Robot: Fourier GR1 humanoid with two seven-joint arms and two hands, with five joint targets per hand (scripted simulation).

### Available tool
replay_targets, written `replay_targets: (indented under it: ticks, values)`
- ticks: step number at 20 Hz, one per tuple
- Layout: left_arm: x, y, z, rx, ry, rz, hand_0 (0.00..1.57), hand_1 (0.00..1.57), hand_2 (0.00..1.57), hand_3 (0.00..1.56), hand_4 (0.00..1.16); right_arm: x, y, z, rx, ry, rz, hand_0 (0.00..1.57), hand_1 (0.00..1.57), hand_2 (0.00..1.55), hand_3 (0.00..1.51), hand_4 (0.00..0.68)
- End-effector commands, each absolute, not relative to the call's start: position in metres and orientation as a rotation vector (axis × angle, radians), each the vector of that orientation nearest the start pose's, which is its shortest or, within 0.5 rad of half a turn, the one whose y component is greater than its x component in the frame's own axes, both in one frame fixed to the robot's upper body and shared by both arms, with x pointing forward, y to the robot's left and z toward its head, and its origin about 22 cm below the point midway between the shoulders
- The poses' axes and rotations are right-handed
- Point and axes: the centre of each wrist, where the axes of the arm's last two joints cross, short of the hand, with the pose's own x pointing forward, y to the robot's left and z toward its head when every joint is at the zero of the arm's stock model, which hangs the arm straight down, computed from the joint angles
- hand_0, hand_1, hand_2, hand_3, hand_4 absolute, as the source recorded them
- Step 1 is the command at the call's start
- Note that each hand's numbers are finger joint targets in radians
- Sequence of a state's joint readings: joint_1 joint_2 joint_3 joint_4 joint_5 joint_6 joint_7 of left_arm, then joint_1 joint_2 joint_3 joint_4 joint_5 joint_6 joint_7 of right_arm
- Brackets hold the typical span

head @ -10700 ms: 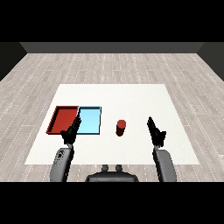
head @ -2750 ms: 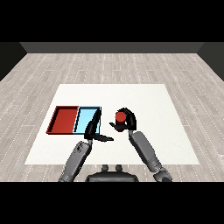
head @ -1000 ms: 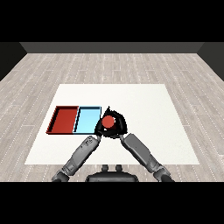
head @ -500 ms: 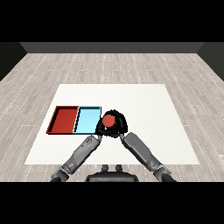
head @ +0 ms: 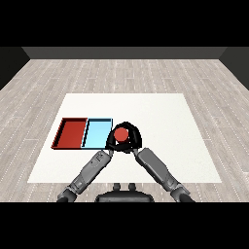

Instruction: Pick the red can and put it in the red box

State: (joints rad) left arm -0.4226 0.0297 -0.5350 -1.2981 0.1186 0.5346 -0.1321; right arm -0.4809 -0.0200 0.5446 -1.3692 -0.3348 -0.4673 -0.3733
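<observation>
On a white rectangular table [head: 160, 112] set on a grey plank floor [head: 121, 73], the robot's black right hand [head: 132, 137] curls round a small red cylindrical can [head: 120, 134], holding it just off the right edge of a shallow light blue tray [head: 96, 134]. The black left hand [head: 111, 143] sits close against the can's left side, at the blue tray's near right corner; whether its fingers are straight or curled cannot be made out. A shallow red tray [head: 71, 133] lies touching the blue one on its left, apart from the can. Both grey forearms converge towards the can from the lower corners.
</observation>
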Motion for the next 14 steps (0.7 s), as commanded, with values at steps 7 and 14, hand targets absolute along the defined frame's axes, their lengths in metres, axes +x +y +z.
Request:
replay_targets:
  ticks: [7,14]
  values:
    - [0.29,0.065,0.03,-0.137,-1.816,-0.141,1.57,1.57,1.56,1.49,1.12,0.276,-0.035,0.058,0.47,-1.961,0.058,1.25,1.25,1.26,1.2,0.0]
    - [0.284,0.069,0.032,-0.113,-1.834,-0.129,1.57,1.57,1.57,1.49,1.14,0.305,-0.06,0.063,0.472,-2.001,0.088,0.0,0.0,0.0,0.0,0.0]
